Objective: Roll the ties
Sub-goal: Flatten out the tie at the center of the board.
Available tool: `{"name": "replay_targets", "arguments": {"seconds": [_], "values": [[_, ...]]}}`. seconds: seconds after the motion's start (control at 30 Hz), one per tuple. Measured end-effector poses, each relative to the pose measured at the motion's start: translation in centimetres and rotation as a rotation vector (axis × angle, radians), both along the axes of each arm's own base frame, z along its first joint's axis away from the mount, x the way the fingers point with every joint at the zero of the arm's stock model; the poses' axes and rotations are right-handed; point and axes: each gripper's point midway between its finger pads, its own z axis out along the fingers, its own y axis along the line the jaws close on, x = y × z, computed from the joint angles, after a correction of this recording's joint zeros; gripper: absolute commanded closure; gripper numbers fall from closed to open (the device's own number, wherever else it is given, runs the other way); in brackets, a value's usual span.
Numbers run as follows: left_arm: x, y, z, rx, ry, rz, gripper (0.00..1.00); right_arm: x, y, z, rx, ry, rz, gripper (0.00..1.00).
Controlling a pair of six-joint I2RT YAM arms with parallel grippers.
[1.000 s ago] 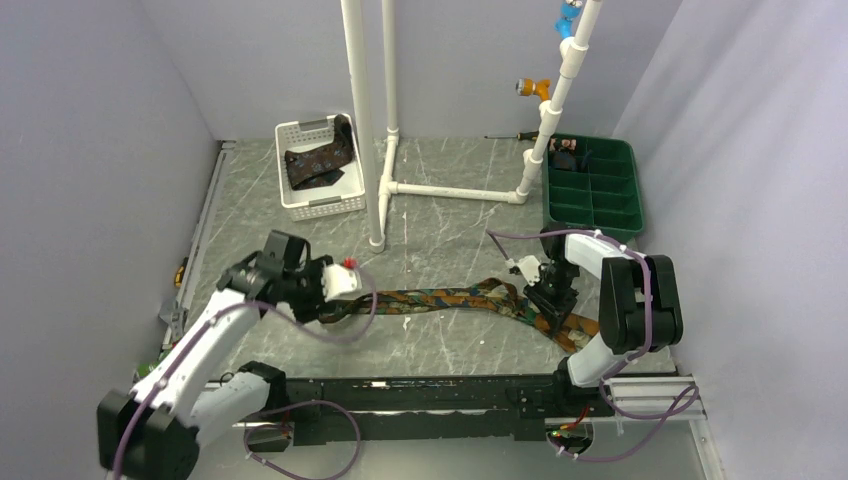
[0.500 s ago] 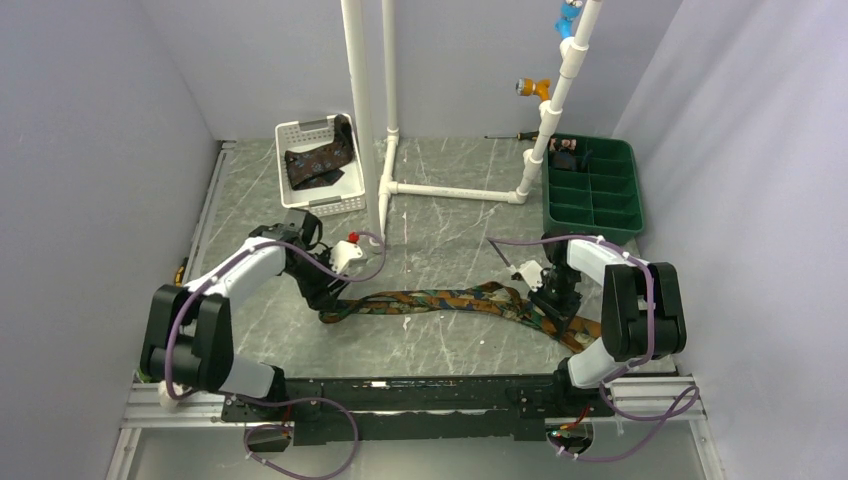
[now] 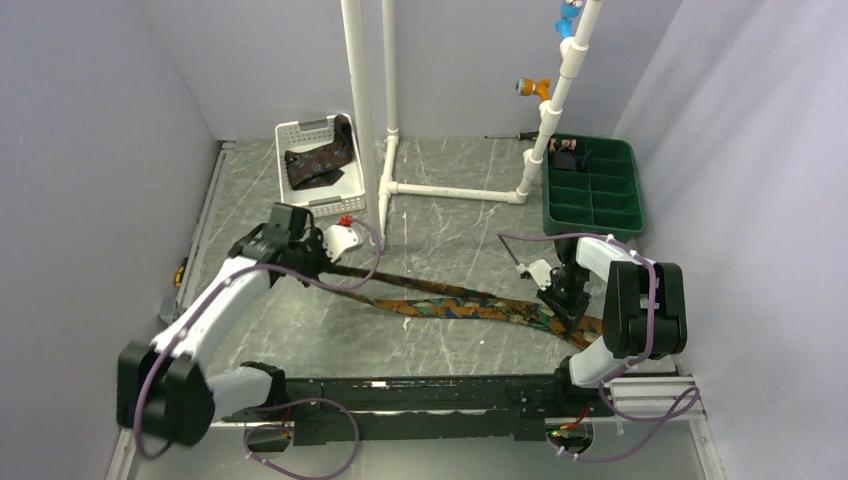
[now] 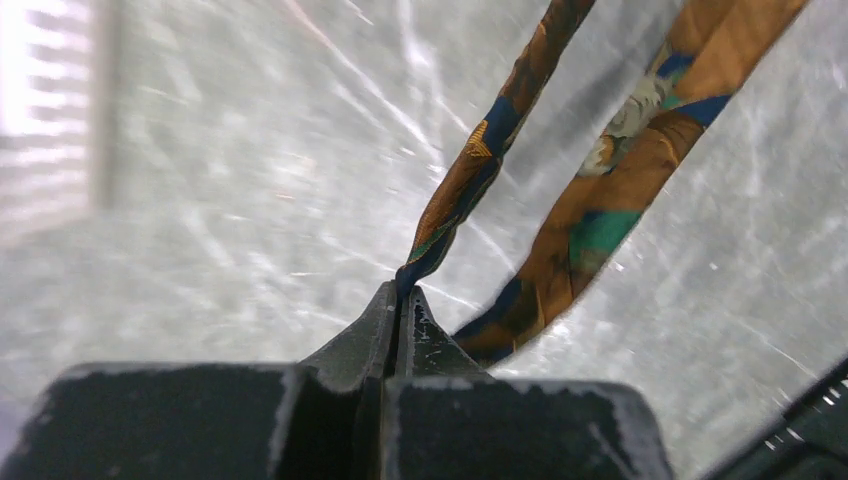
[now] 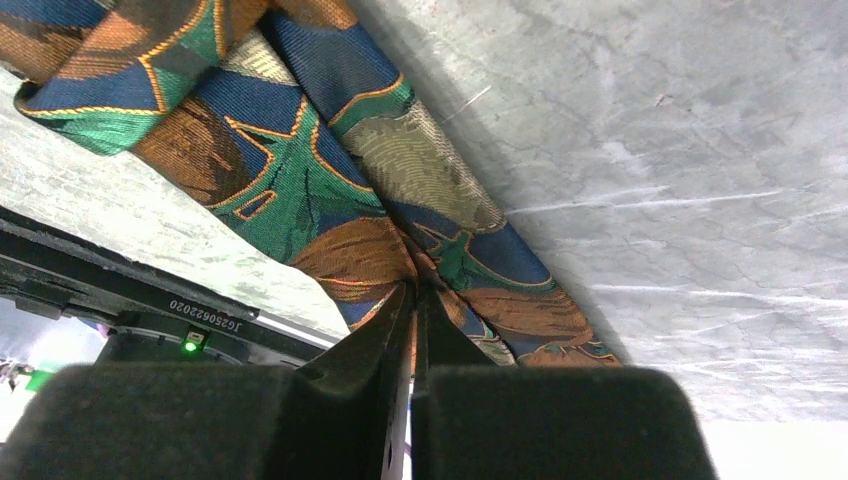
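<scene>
I read the left gripper (image 3: pixel 318 262) as closed on the folded end of the doubled mottled tie (image 3: pixel 450 305). In the left wrist view its fingertips (image 4: pixel 388 318) meet with the folded fabric edge pinched between them. The right gripper (image 3: pixel 563 302) is likewise clamped on the tie's wide end, and in the right wrist view the cloth bunches where the fingers (image 5: pixel 395 315) close on it.

The tie's long axis runs left to right across the near half of the table (image 3: pixel 450 230), slanting slightly. Its left end sits farther from me and its right end nearer. The left portion shows as a thin dark strand from the left gripper. The patterned middle lies flat on the table, and the wide end points right. In the left wrist view a broader band of the same fabric runs just beside the pinched strand.

A second tie (image 3: pixel 320 162) lies bundled in the white basket (image 3: pixel 325 208) at far left.
</scene>
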Motion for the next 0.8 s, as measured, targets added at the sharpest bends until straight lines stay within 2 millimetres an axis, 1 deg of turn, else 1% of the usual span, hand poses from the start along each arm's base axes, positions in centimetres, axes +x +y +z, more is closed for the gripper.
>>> {"name": "replay_targets", "arguments": {"seconds": [0.07,0.13,0.17,0.2,0.23,0.27,0.33,0.37,0.4,0.43,0.47,0.5,0.53,0.6,0.63,0.67,0.7,0.73,0.8], "values": [[0.9,0.0,3.1,-0.029,-0.148,-0.015,1.00,0.1,-0.1,0.1,0.000,0.004,0.006,1.00],[1.0,0.0,5.5,-0.045,-0.290,-0.052,1.00,0.4,-0.1,0.1,-0.003,0.002,0.011,1.00],[0.7,0.2,5.9,-0.042,-0.346,-0.076,1.00,0.5,-0.2,0.1,-0.003,0.001,0.013,1.00],[0.2,0.4,5.7,-0.029,-0.386,-0.106,0.99,0.5,-0.2,0.1,-0.004,0.000,0.014,1.00],[-0.5,0.7,5.0,-0.013,-0.405,-0.135,0.93,0.6,-0.3,0.2,-0.006,-0.002,0.015,1.00],[-1.3,1.0,3.6,0.011,-0.411,-0.171,0.80,0.7,-0.3,0.2,-0.007,-0.005,0.015,1.00],[-3.0,1.8,0.3,0.068,-0.396,-0.240,0.51,0.8,-0.3,0.3,-0.009,-0.008,0.014,1.00],[-3.9,2.2,-1.4,0.095,-0.377,-0.273,0.41,0.9,-0.3,0.3,-0.009,-0.010,0.014,1.00],[-4.9,2.6,-3.0,0.117,-0.359,-0.303,0.34,0.9,-0.4,0.3,-0.010,-0.012,0.015,1.00],[-5.8,3.0,-4.2,0.137,-0.341,-0.327,0.31,0.9,-0.4,0.4,-0.009,-0.011,0.017,1.00],[-6.4,3.2,-4.7,0.147,-0.334,-0.344,0.29,0.9,-0.4,0.4,-0.008,-0.011,0.019,1.00],[-6.8,3.2,-4.8,0.151,-0.327,-0.356,0.27,0.9,-0.4,0.4,-0.008,-0.010,0.021,0.97],[-7.0,3.2,-4.3,0.147,-0.322,-0.364,0.25,0.9,-0.4,0.5,-0.007,-0.012,0.022,0.91],[-7.1,2.7,-3.0,0.125,-0.304,-0.374,0.24,0.9,-0.2,0.9,0.001,-0.017,0.024,0.71],[-7.0,2.3,-2.1,0.105,-0.289,-0.380,0.18,1.0,-0.1,1.3,0.011,-0.021,0.025,0.60],[-6.9,1.8,-1.1,0.079,-0.268,-0.389,0.14,1.2,0.0,1.8,0.020,-0.025,0.025,0.53],[-6.7,1.3,-0.4,0.059,-0.253,-0.394,0.13,1.6,0.1,2.4,0.030,-0.035,0.028,0.47],[-6.7,0.8,0.2,0.030,-0.219,-0.397,0.08,2.0,0.2,3.0,0.040,-0.048,0.025,0.44],[-6.4,-0.2,0.7,-0.022,-0.148,-0.390,0.01,3.4,0.1,4.5,0.054,-0.096,0.019,0.42]]}}
